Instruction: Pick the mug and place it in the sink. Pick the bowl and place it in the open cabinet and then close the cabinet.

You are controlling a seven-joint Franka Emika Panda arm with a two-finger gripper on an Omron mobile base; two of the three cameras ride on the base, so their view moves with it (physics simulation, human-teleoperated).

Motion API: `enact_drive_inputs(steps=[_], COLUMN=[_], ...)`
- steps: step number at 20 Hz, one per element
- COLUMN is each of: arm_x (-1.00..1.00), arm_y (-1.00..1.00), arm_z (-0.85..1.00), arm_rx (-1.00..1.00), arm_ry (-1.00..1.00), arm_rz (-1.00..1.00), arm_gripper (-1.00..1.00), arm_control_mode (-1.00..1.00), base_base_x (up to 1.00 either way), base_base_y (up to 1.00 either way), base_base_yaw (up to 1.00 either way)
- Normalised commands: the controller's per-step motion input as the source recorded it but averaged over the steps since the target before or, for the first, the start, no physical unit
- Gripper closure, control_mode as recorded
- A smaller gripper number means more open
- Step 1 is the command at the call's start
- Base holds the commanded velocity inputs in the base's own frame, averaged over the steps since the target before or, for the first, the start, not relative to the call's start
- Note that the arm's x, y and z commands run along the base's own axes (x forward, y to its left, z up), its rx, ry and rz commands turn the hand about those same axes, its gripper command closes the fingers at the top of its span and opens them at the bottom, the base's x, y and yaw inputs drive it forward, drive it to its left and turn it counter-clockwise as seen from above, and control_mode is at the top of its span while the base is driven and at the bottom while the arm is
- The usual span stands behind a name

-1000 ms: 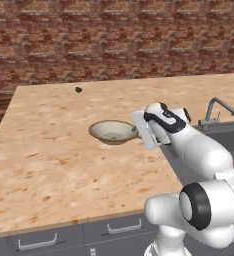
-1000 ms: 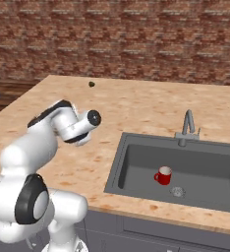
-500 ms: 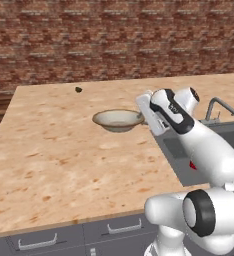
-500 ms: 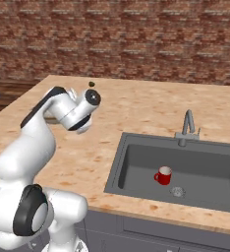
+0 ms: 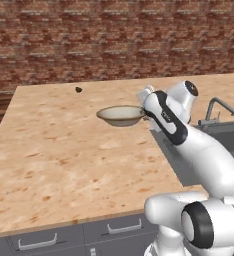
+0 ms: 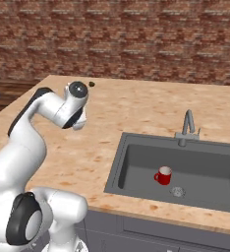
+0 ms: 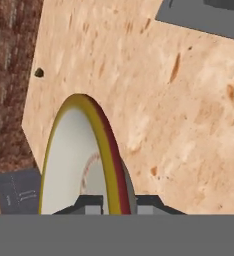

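In the left base view, going from left to right, one small dark lump [image 5: 78, 90] sits on the tan counter [image 5: 64, 150] at about 11 o'clock. Next comes one bowl [image 5: 121, 115], wide and cream-white, lifted off the counter near the middle. The gripper [image 5: 145, 113] is touching the bowl's right edge. Past the arm at 3 o'clock stands one grey tap [image 5: 216, 107].

In the hand view, the bowl [image 7: 74, 160] is held in the air. Its yellow and red rim runs down between the two dark fingertips [image 7: 91, 204], which pinch the rim from both sides. So the gripper [image 7: 120, 205] is clamped on the bowl. The dark lump [image 7: 39, 73] is at 10 o'clock.

In the right base view, the white arm is on the left. One dark grey sink [image 6: 136, 167] is on the right. One red mug [image 6: 163, 175] sits inside the sink, just beside the round drain [image 6: 177, 191]. The tap [image 6: 187, 127] stands behind the sink at 2 o'clock.
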Motion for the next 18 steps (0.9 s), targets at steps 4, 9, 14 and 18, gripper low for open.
enact_drive_inputs(steps=[4,9,14,18], arm_x=[-0.31,-0.22,-0.08,-0.02], arm_y=[0.00,0.00,0.00,-0.13], arm_z=[0.05,0.11,0.18,0.00], arm_rx=[0.00,0.00,0.00,0.00], arm_ry=[-0.01,-0.02,0.00,0.00], arm_rz=[-0.33,-0.29,-0.15,-0.03], arm_gripper=[1.00,1.00,1.00,1.00], arm_control_mode=[-1.00,-1.00,-1.00,-1.00], base_base_x=[0.00,0.00,0.00,0.00], base_base_y=[0.00,0.00,0.00,0.00], base_base_yaw=[0.00,0.00,0.00,0.00])
